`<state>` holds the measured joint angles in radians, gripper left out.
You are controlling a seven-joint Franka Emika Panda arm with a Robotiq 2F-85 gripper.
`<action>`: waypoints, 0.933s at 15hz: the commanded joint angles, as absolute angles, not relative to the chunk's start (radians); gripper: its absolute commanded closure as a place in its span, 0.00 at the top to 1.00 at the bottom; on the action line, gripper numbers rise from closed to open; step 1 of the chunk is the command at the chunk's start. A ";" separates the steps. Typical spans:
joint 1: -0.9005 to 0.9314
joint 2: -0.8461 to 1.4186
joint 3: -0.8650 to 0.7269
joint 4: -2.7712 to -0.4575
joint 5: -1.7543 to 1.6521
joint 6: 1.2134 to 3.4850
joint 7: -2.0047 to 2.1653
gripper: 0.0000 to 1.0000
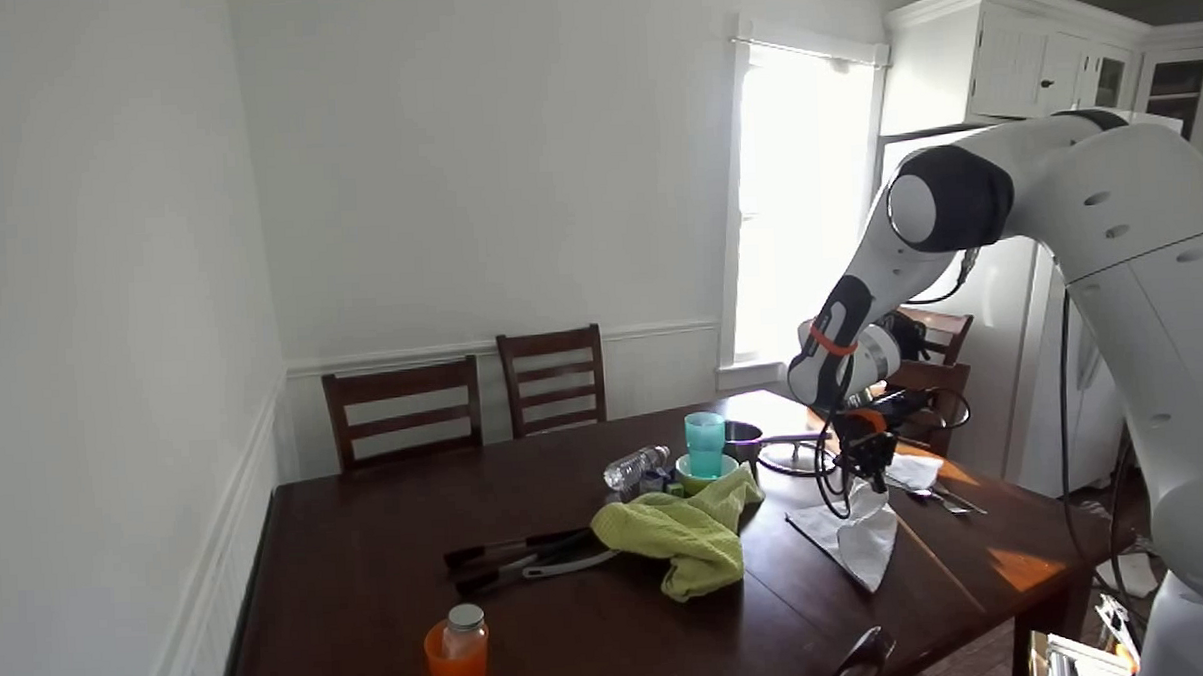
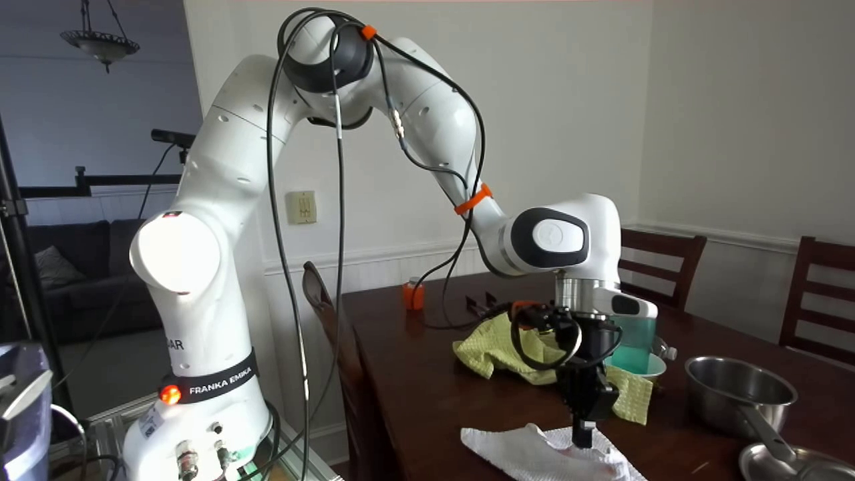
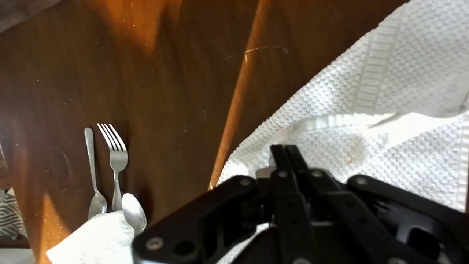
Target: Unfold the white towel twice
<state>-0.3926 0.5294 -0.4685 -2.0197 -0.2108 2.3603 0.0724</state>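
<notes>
Hanging closed, the hand [image 3: 284, 147] has the white towel [image 2: 534, 455] below, toward the counter's [image 2: 427, 387] robot-side edge; any grip unclear.

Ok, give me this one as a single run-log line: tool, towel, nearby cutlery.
tool: closed, hold unclear; white towel: under tool, partly folded, rumpled; fork, two spoons: apart from towel

Wrist view edge crops white towel [image 3: 370, 143]
</notes>
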 commanded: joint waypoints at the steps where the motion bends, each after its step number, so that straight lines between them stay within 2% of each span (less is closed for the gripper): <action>1: -0.403 0.529 -0.457 -2.016 -0.218 2.357 0.077 0.04; 3: -0.402 0.528 -0.457 -2.016 -0.219 2.357 0.077 0.01; 14: -0.373 0.571 -0.616 -2.113 -0.461 2.332 0.216 0.01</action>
